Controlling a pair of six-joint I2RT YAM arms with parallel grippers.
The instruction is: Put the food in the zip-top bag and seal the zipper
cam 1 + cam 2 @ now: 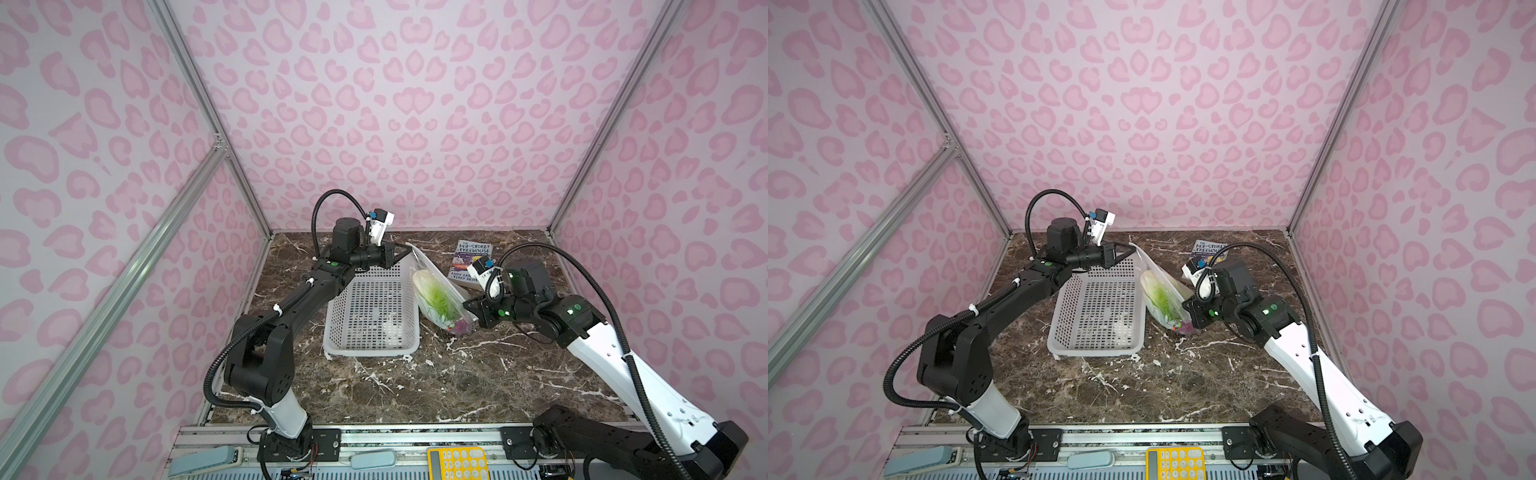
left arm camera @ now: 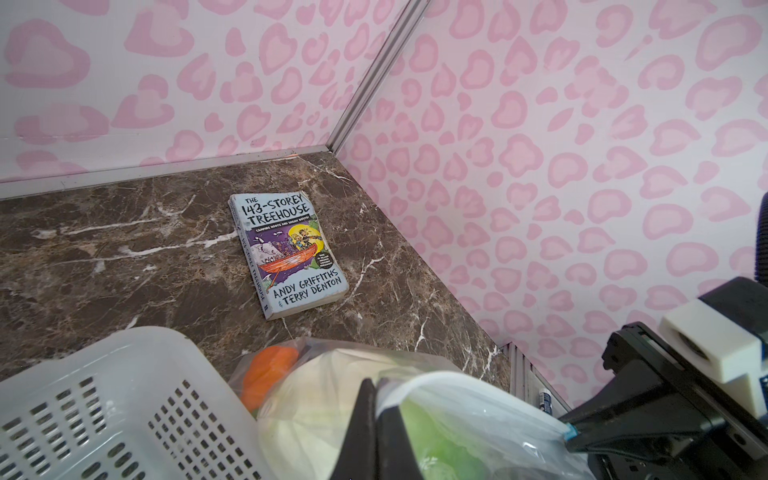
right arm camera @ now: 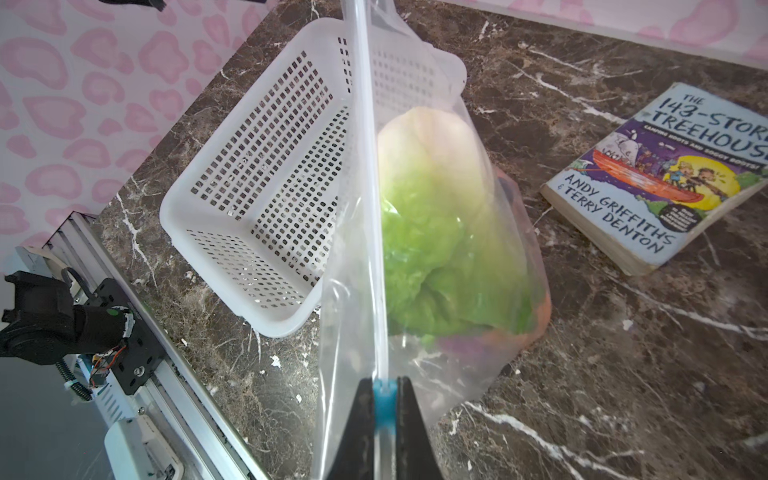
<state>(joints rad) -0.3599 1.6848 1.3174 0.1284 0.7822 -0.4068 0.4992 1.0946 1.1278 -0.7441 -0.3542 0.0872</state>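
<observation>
Loading looks done: cabbage (image 3: 428, 232), purple onion (image 1: 459, 328) and orange piece (image 2: 270, 374) sit inside zip-top bag (image 1: 436, 291). White basket (image 1: 370, 353) appears empty; no food seen loose on worktop (image 1: 457, 386).
Bag stretched between both arms, just beside basket, bottom end resting on worktop.
Left end effector (image 2: 376, 390) clamped shut on far end of zipper (image 3: 370, 208).
Right end effector (image 3: 383, 384) pinched shut on blue slider tab (image 3: 382, 401) at near end.
Track reads as one joined strip, so seal is likely finished or nearly; full closure not confirmable. Remaining: release bag.
</observation>
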